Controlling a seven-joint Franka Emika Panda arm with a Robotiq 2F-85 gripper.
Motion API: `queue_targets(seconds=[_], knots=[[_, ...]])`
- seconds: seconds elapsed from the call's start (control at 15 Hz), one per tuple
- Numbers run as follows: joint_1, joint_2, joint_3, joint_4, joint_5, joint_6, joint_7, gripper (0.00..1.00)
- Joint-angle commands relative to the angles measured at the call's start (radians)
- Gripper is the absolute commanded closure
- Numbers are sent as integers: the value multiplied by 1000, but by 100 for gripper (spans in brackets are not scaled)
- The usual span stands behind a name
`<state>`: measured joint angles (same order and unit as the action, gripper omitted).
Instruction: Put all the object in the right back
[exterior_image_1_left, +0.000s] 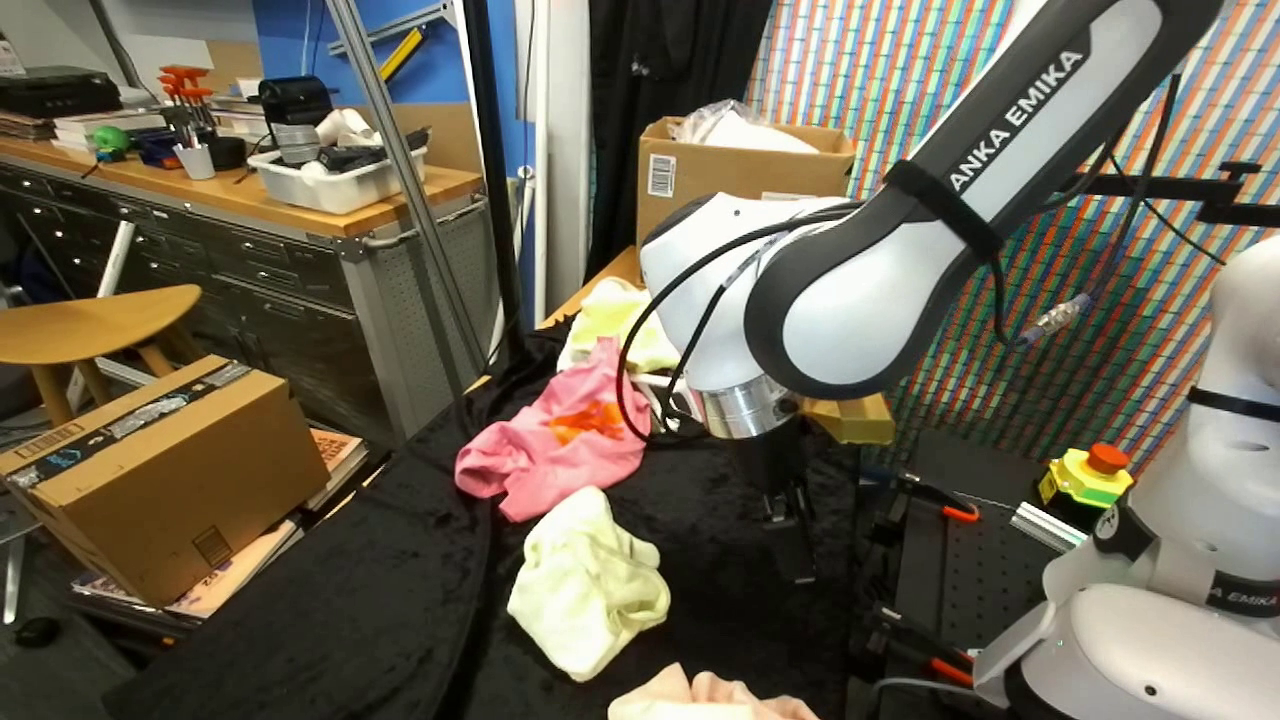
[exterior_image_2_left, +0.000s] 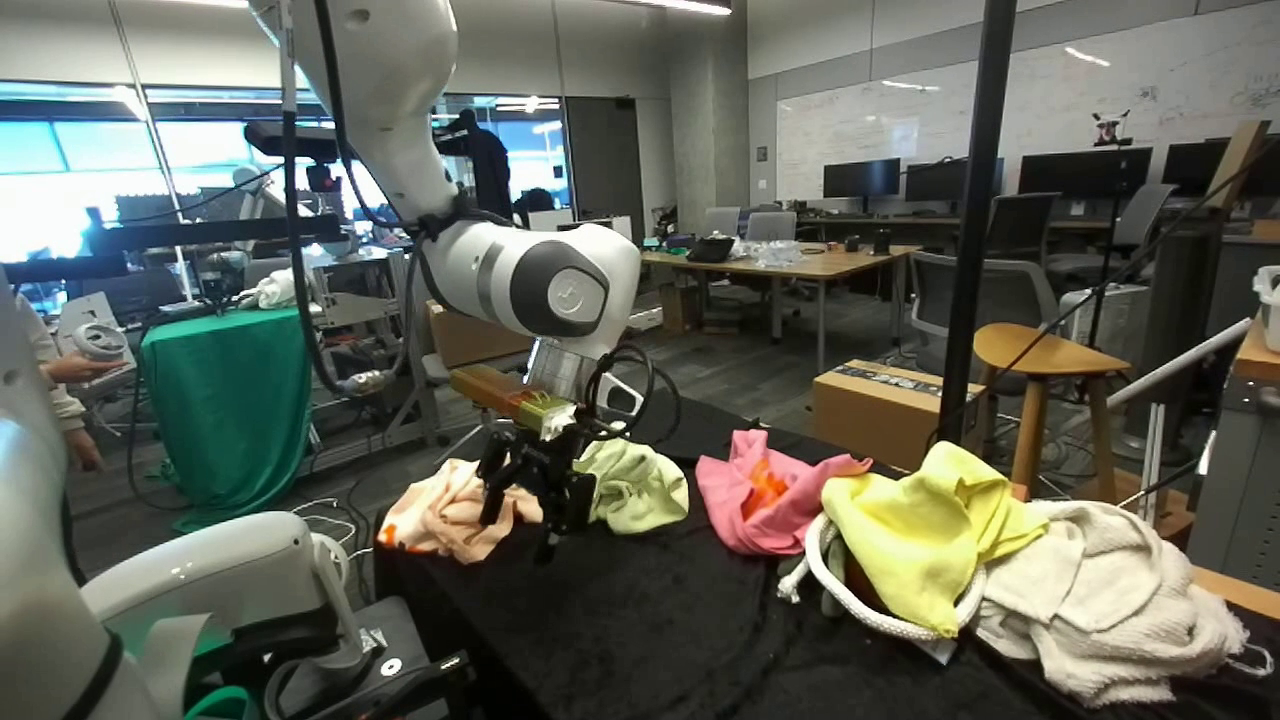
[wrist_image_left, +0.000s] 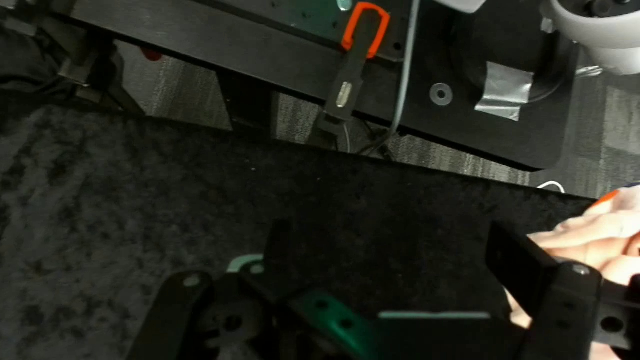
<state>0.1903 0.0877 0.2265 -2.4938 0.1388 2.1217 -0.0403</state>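
A yellow cloth drapes over a white rope ring on the black-covered surface, a white cloth just beside it; a pink cloth, a pale green-yellow cloth and a peach cloth lie farther along in turn. The arm slants in from above, bent so the pincer points downward over the surface, its fingers spread wide. In an exterior view the wrist hides part of the ring; of the cloths, the wrist view catches just the peach one, at its right edge.
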Motion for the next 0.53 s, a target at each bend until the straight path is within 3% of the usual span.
queue_targets(seconds=[0.0,0.47], knots=[[30,-31,29,-49,120,88,17,0],[74,17,87,-24,327,155,-22,0]])
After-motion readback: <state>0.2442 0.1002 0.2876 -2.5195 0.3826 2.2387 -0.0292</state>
